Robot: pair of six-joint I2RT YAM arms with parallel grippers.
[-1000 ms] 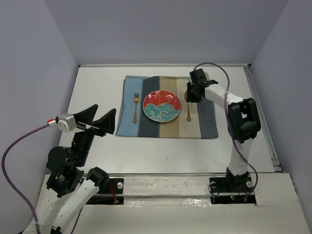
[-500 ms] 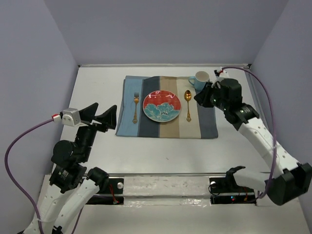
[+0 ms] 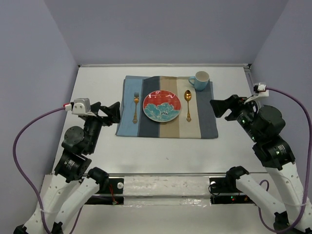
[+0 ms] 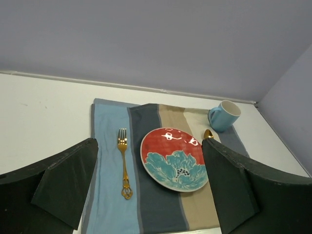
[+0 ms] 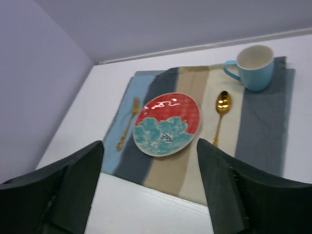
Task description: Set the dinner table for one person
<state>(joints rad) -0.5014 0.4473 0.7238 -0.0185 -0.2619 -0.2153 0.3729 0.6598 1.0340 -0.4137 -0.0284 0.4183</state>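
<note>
The white dinner table (image 3: pixel 165 146) carries a striped placemat (image 3: pixel 146 124). On the mat lie a red and teal plate (image 3: pixel 162 106), a gold fork (image 3: pixel 136 107) to its left and a gold spoon (image 3: pixel 188 105) to its right. A light blue mug (image 3: pixel 200 79) stands upright on the mat's back right corner. My left gripper (image 3: pixel 106 113) hovers open off the mat's left edge, holding nothing. My right gripper (image 3: pixel 225 106) hangs open off the mat's right edge, apart from the mug. Both wrist views look over the plate (image 4: pixel 173 165) (image 5: pixel 167 123) between open fingers.
Purple-grey walls close in the table at the back and both sides. A metal rail (image 3: pixel 165 174) runs along the near edge between the arm bases. Bare white tabletop lies in front of the mat and beside it.
My right gripper opened off the mug, which now stands on the mat's back right corner, and drew back to the right and nearer. The left arm sank slightly and turned toward the mat.
</note>
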